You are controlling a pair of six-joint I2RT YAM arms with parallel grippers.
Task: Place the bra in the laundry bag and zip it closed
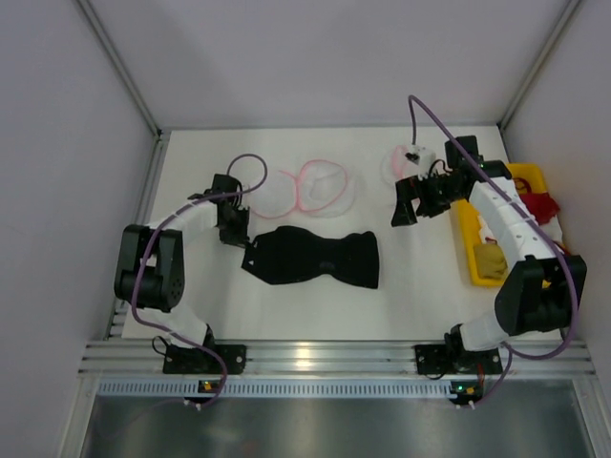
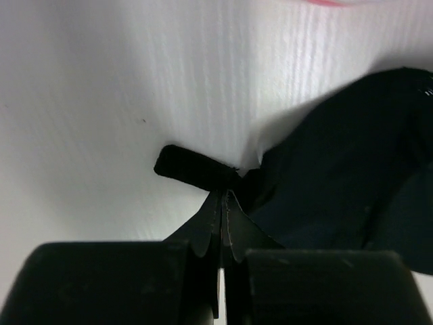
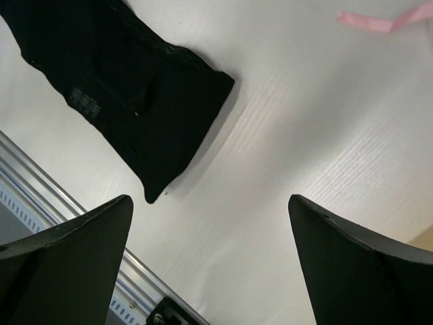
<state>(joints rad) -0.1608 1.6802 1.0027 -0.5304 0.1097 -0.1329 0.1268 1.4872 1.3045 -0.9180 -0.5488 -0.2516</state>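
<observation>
The black bra (image 1: 315,258) lies spread flat in the middle of the table. My left gripper (image 1: 242,239) is at its left wing. In the left wrist view the gripper (image 2: 222,201) is shut, pinching the wing's pointed end, with the bra (image 2: 338,183) spreading to the right. The laundry bag (image 1: 312,188), round white mesh with pink trim, lies just behind the bra. My right gripper (image 1: 403,210) is open and empty, hovering to the right of the bra. In the right wrist view the gripper (image 3: 210,200) is over bare table, with the bra's right wing (image 3: 128,88) at the upper left.
A second mesh pouch (image 1: 398,162) lies at the back right beside the right arm. A yellow bin (image 1: 485,250) with red garments (image 1: 540,205) stands along the right edge. A pink strip (image 3: 379,20) shows in the right wrist view. White walls surround the table (image 1: 420,286).
</observation>
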